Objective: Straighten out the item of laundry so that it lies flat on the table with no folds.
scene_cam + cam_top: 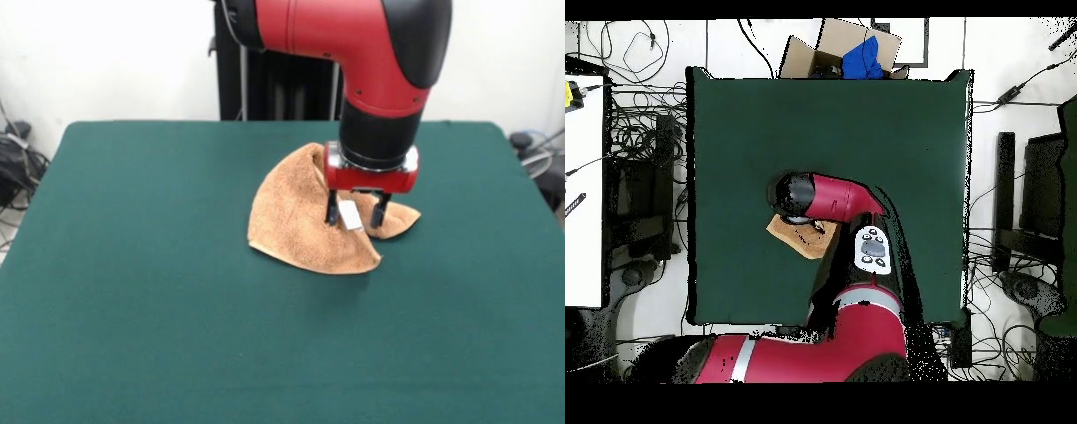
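Observation:
The tan towel (pixel 291 221) lies folded on the green table (pixel 132 265), right of its middle, as a rounded triangle with a second lobe sticking out to the right. Its white tag (pixel 350 215) shows between my fingers. My gripper (pixel 357 216) points straight down at the towel's right part, its two black fingers apart, tips a little above the cloth. In the overhead view only a piece of the towel (pixel 787 232) shows beside the red arm (pixel 830 200), which hides the gripper; the table (pixel 905 130) spreads wide around it.
A cardboard box with something blue in it (pixel 840 50) stands off the table's far edge in the overhead view. Cables and equipment (pixel 635 200) lie on the floor along both sides. The black pedestal (pixel 274 88) stands behind the table.

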Controlling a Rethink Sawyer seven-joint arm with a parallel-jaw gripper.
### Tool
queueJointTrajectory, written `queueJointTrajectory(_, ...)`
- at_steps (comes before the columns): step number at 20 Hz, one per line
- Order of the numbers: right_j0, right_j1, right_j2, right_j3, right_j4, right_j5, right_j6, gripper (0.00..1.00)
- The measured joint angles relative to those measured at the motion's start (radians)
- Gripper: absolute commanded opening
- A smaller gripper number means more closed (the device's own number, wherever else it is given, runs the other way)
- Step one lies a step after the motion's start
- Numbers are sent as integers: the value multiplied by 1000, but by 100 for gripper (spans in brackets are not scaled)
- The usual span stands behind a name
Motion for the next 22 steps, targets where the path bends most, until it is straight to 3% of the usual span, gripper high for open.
queueJointTrajectory(9, 10, 16, -6, 0, 0, -15, 0, 100)
queueJointTrajectory(19, 28, 57, -13, 0, 0, -143, 0, 100)
queueJointTrajectory(20, 28, 62, -13, 0, 0, -159, 0, 0)
queueJointTrajectory(22, 28, 63, -13, 0, 0, -162, 0, 0)
